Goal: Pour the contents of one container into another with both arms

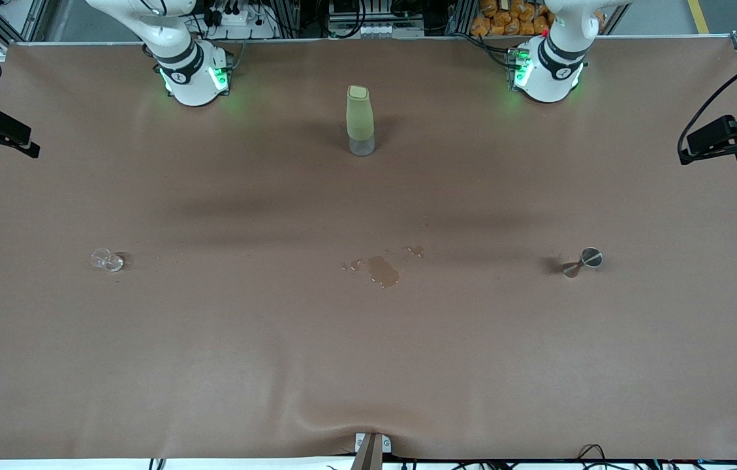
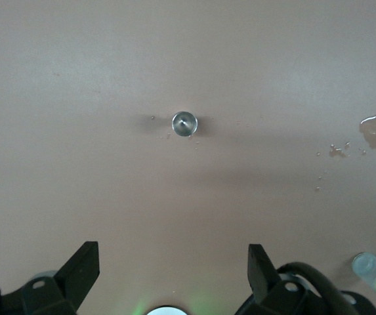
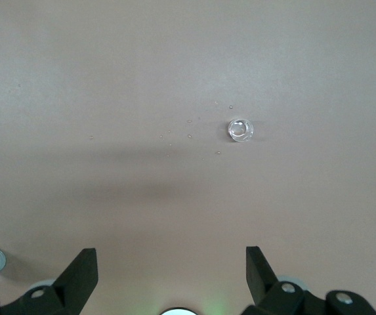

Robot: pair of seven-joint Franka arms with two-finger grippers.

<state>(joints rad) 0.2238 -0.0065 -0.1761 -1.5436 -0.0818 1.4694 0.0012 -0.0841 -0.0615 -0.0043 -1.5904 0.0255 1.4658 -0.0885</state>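
**Both grippers high and open, two small vessels waiting**

We see the small clear glass (image 1: 107, 260) at the middle left of the front view, toward the right arm's end of the table, and the metal jigger (image 1: 583, 262) at the middle right, toward the left arm's end. Both stand upright and untouched. The right gripper (image 3: 171, 279) hangs high over the table above the glass (image 3: 240, 130), its fingers (image 3: 83, 269) spread wide with nothing between them. The left gripper (image 2: 174, 275) hangs likewise over the jigger (image 2: 184, 123), fingers (image 2: 86, 266) spread and empty.

We judge the step in hand to be the reach. To do it well, we should bring each gripper straight down, centre the jaws on its vessel, and close gently (both are small and look easy to tip).

The front view shows the tall pale-green bottle (image 1: 360, 121) at upper centre between the two arm bases, and the puddle (image 1: 382, 269) on the table's middle, between glass and jigger. The grippers themselves show there at the side edges. The wrist views show them too, and look straight down into each vessel's mouth; whether either holds liquid we cannot tell.
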